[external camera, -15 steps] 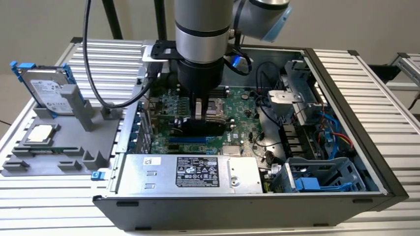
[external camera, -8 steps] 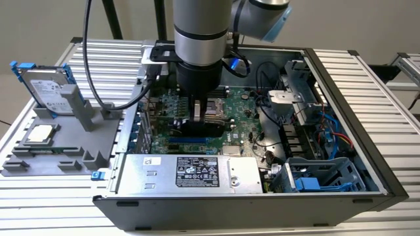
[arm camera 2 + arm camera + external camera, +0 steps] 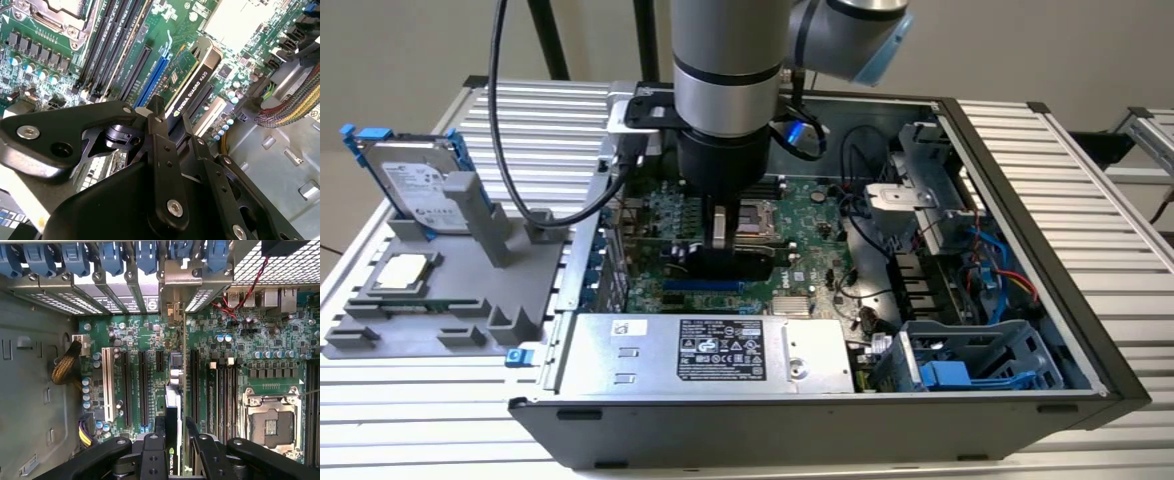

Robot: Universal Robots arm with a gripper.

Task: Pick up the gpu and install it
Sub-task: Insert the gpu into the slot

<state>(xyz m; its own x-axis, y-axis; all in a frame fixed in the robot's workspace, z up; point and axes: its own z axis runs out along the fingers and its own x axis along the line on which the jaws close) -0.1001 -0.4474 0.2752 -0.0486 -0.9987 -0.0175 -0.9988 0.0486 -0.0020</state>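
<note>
- Gripper (image 3: 172, 132) lowered inside the open computer case (image 3: 1014, 160), fingers (image 3: 155, 450) clamped on the gpu (image 3: 192, 85), one on each broad face of the card.
- Gpu held edge-on between the fingers, reaching down and away from them toward the motherboard (image 3: 235, 340); black shroud face toward one finger, green board face toward the other, judging from the second wrist view.
- Long axis of the card running parallel to the black expansion slots (image 3: 142, 385) and, in the first wrist view, pointing from the fingers toward the slotted rear wall with its blue retention clips (image 3: 110, 257).
- In the first wrist view, card lined up with the gap between slots just ahead of the fingers; a blue slot (image 3: 152, 80) lying right beside the card's lower edge in the second wrist view.
- Whether that edge already touches a slot or hangs just above: cannot be told, contact line hidden by the card itself and the fingers.
- Silver end bracket hard to make out at the far end.
- In the exterior view, card largely covered by the arm; hard drive (image 3: 420, 185) and CPU chip (image 3: 403, 270) on the grey holder (image 3: 467, 335) on the desk, well apart from the fingers, outside the case.
</note>
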